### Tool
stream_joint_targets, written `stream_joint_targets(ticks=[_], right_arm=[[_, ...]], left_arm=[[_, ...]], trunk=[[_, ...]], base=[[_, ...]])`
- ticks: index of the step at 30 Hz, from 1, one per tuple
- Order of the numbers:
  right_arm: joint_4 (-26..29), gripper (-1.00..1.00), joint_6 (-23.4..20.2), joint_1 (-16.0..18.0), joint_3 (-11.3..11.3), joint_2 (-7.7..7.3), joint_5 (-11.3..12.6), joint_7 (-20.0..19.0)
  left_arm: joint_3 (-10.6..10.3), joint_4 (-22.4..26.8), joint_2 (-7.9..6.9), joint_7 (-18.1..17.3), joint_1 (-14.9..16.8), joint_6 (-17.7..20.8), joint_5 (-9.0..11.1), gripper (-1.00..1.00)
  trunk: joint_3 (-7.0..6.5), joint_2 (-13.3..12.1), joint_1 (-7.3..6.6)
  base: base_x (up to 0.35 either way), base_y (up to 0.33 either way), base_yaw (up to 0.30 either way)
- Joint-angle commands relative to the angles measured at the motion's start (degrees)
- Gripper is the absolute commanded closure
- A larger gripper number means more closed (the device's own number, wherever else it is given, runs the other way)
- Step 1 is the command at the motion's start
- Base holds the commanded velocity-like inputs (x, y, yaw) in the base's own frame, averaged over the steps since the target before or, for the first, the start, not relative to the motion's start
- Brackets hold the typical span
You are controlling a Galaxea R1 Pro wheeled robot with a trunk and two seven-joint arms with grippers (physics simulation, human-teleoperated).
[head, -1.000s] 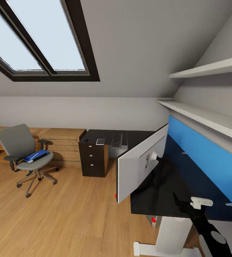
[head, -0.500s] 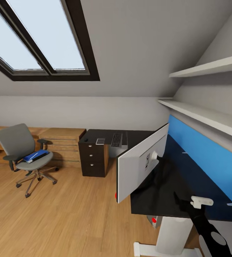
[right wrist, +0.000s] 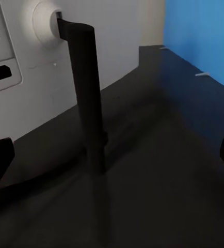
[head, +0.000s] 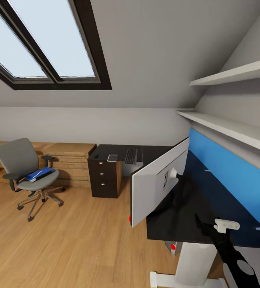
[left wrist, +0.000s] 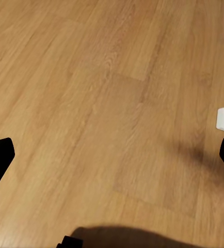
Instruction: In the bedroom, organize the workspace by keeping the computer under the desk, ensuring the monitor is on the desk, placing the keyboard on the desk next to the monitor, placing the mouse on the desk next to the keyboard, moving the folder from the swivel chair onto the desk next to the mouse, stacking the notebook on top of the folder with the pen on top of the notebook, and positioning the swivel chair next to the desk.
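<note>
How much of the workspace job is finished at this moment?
Done: the monitor stands on the desk. In hand: nothing; the right gripper hovers open behind it. Left: the folder lies on the swivel chair, the keyboard and notebook on the far cabinet.

No readable text, label, brand, number or sign appears in any view. The silver-grey back of the monitor carries only unmarked port sockets, and the folder on the swivel chair shows no legible marking. The far keyboard is too small for any key legends to be made out.
</note>
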State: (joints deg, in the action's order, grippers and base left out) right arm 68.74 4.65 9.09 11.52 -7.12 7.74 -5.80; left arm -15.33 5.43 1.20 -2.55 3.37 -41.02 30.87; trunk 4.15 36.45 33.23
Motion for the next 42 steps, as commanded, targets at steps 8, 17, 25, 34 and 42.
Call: stream_joint_targets(ticks=[8,17,25,34,42], right_arm=[[0.0,-1.0,0.0,0.0,0.1,-0.02,0.6,-0.4],[-0.1,-1.0,0.2,0.0,0.2,0.0,0.5,-0.3],[-0.1,-1.0,0.2,0.0,0.2,0.05,0.6,-0.3],[-0.6,-1.0,0.1,0.1,-0.3,0.14,0.2,0.7],[-12.9,-1.0,0.1,10.7,-0.8,1.31,0.2,7.8]], left_arm=[[-0.3,-0.1,0.08,-0.3,0.1,-0.1,0.6,-1.0],[-0.3,-0.1,0.04,-0.5,0.1,-0.2,0.5,-1.0],[-0.1,-0.1,-0.04,-0.5,0.1,-0.2,0.6,-1.0],[-0.1,-0.1,-0.06,-0.4,0.1,0.0,0.7,-1.0],[-0.1,-0.2,-0.06,-0.5,0.1,0.1,0.7,-1.0]], trunk=[[1.56,3.3,1.78],[2.15,4.5,2.44],[2.15,4.5,2.44],[2.15,4.5,2.44],[2.15,4.5,2.44]], base=[[0.0,0.0,0.0],[0.0,0.0,0.0],[-0.022,0.0,0.0],[-0.261,0.0,0.0],[-0.284,0.0,0.0]])
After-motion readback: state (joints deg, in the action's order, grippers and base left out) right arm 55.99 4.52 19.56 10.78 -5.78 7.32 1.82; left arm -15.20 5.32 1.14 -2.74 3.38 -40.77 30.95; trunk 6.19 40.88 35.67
